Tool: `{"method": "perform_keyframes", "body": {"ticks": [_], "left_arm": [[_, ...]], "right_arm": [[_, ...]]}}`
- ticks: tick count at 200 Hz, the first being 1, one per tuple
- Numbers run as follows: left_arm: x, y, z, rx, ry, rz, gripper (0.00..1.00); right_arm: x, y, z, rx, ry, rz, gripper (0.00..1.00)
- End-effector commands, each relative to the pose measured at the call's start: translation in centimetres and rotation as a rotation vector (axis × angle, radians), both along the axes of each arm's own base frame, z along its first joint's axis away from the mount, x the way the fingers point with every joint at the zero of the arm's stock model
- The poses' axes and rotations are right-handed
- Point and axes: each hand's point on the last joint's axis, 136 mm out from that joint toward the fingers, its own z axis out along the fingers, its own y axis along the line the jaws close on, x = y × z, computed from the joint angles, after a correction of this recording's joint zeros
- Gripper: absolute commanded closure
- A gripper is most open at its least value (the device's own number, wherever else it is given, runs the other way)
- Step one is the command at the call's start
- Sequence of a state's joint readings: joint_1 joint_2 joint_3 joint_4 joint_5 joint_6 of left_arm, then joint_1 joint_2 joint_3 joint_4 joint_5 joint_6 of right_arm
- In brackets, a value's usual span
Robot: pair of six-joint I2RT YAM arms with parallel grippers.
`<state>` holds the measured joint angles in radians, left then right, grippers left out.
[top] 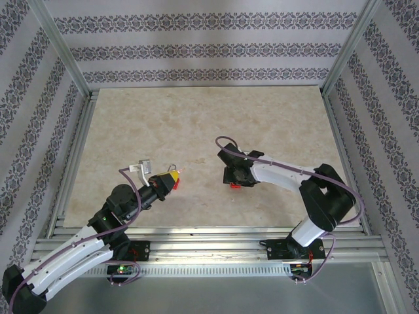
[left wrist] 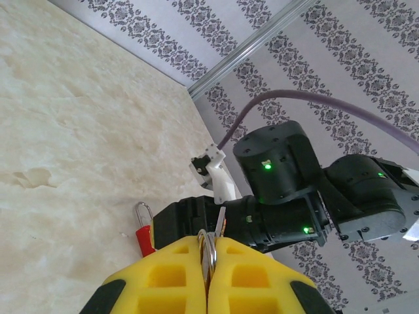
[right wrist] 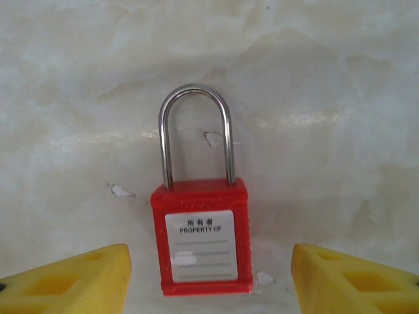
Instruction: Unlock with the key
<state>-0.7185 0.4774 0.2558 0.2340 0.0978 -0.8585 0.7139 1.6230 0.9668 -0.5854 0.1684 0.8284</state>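
A red padlock (right wrist: 203, 245) with a steel shackle and a white label lies flat on the marble table. My right gripper (right wrist: 209, 265) is open, with one yellow pad (right wrist: 78, 278) on each side of the lock body and a gap to it on both sides. From above, the lock (top: 234, 186) peeks out under the right gripper (top: 234, 176). My left gripper (left wrist: 209, 247) is shut on the key (left wrist: 221, 224), whose ring and blade stick out between the pads. The blade points toward the right arm and the lock (left wrist: 143, 239). From above, the left gripper (top: 171, 181) is a short way left of the lock.
The black right wrist (left wrist: 281, 190) stands close ahead of the key tip. A white cable connector (top: 145, 166) hangs just behind the left gripper. Aluminium rails (top: 196, 235) edge the table, with patterned walls around it. Bare tabletop (top: 196, 118) stretches to the back.
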Motion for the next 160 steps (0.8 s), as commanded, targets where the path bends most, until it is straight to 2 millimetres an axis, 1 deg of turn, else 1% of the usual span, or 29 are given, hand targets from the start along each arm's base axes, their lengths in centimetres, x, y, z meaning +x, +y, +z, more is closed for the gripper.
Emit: {"method": "perform_keyframes", "body": {"ticks": [1, 26, 42, 61, 86, 103, 117, 125, 129, 144, 153, 160], "left_arm": [[-0.1, 0.1, -0.1, 0.019, -0.023, -0.006, 1.00], [-0.2, 0.3, -0.2, 0.026, -0.020, -0.004, 1.00], [-0.2, 0.4, -0.3, 0.018, -0.018, 0.003, 1.00], [-0.3, 0.6, -0.3, 0.016, -0.023, 0.008, 1.00], [-0.4, 0.6, -0.3, 0.021, -0.027, 0.007, 1.00], [-0.4, 0.7, 0.0, 0.018, -0.037, 0.007, 1.00], [-0.4, 0.7, 0.3, 0.017, -0.049, 0.009, 1.00], [-0.5, 0.7, 0.6, 0.018, -0.063, 0.005, 1.00], [-0.5, 0.6, 1.0, 0.017, -0.076, 0.001, 1.00], [-0.4, 0.6, 2.4, 0.031, -0.133, 0.005, 1.00], [-0.3, 0.5, 3.5, 0.053, -0.193, 0.012, 1.00], [-0.2, 0.5, 4.5, 0.081, -0.243, 0.028, 1.00]], "right_arm": [[1.3, 0.1, -0.4, -0.014, -0.011, 0.014, 0.39], [1.4, 0.0, -0.9, -0.035, 0.008, 0.019, 0.45], [1.4, 0.1, -1.3, -0.030, 0.015, 0.024, 0.47], [1.6, -0.2, -1.8, -0.045, 0.025, 0.020, 0.49], [1.7, -0.2, -2.5, -0.038, 0.042, 0.015, 0.55], [1.8, -0.3, -2.9, -0.031, 0.046, 0.005, 0.61], [1.8, -0.4, -2.8, -0.022, 0.044, -0.004, 0.68], [1.9, -0.3, -2.3, -0.012, 0.033, -0.010, 0.70], [1.9, -0.2, -2.0, -0.003, 0.026, -0.015, 0.73], [2.4, 0.8, 0.3, 0.083, -0.037, -0.031, 0.77], [2.9, 2.0, 2.6, 0.185, -0.096, -0.047, 0.78], [3.6, 2.9, 5.1, 0.276, -0.156, -0.058, 0.79]]}}
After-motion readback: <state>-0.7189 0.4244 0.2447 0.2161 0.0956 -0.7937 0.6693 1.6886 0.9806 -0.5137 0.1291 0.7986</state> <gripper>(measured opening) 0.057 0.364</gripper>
